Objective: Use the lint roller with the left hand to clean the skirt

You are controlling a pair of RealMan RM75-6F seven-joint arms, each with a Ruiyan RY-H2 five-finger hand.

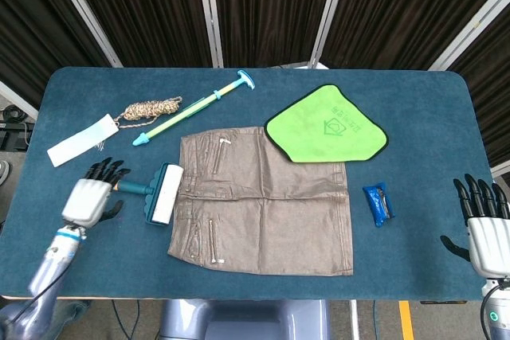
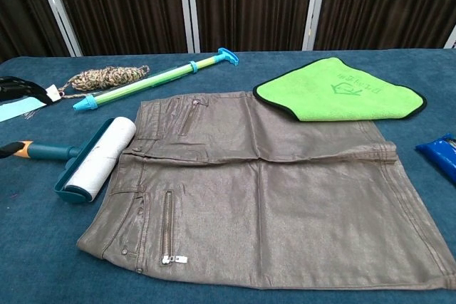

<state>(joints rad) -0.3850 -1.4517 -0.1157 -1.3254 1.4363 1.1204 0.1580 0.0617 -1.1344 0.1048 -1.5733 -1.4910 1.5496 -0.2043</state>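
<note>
Lying flat on the table (image 1: 414, 101), the skirt (image 1: 263, 201) has the lint roller (image 1: 155, 192) touching its waistband edge, roller head against the cloth and handle pointing away. Beyond the skirt are a green cloth (image 1: 325, 125) overlapping its far corner, a long pump (image 1: 191, 109), a coil of rope (image 1: 150, 107) and a white tag (image 1: 82, 139); a blue packet (image 1: 378, 204) sits near its hem. The left hand (image 1: 89, 197) hovers at the handle's yellow tip, fingers spread, apparently grasping nothing, and hides that tip. The right hand (image 1: 484, 224), partly cut off, is released, fingers apart.

head: high, looking down, far | chest: low, close | shared: skirt (image 1: 263, 201)
</note>
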